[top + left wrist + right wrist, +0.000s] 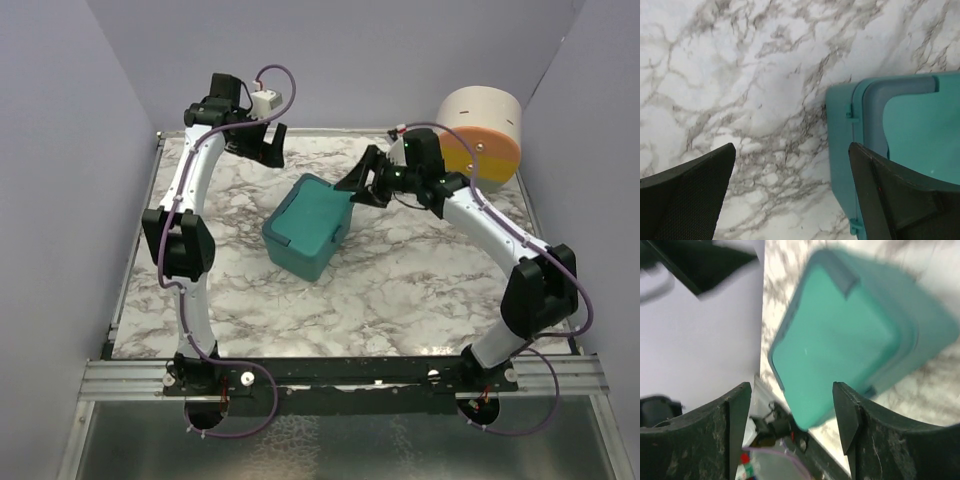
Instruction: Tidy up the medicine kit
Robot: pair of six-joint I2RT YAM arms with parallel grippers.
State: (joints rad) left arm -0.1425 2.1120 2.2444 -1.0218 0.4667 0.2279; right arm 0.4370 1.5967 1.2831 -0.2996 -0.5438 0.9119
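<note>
The medicine kit (308, 225) is a teal-green box with its lid shut, lying near the middle of the marble table. It also shows in the left wrist view (900, 145) and, blurred, in the right wrist view (850, 335). My left gripper (262, 148) is open and empty, hovering above the table behind the box's far left corner. My right gripper (362, 185) is open and empty, just beyond the box's far right corner, above it. In the right wrist view the box shows between my fingers (735, 430).
A round cream, orange and yellow drawer unit (482, 135) stands at the far right corner. Purple walls close in the table on three sides. A metal rail (340, 375) runs along the near edge.
</note>
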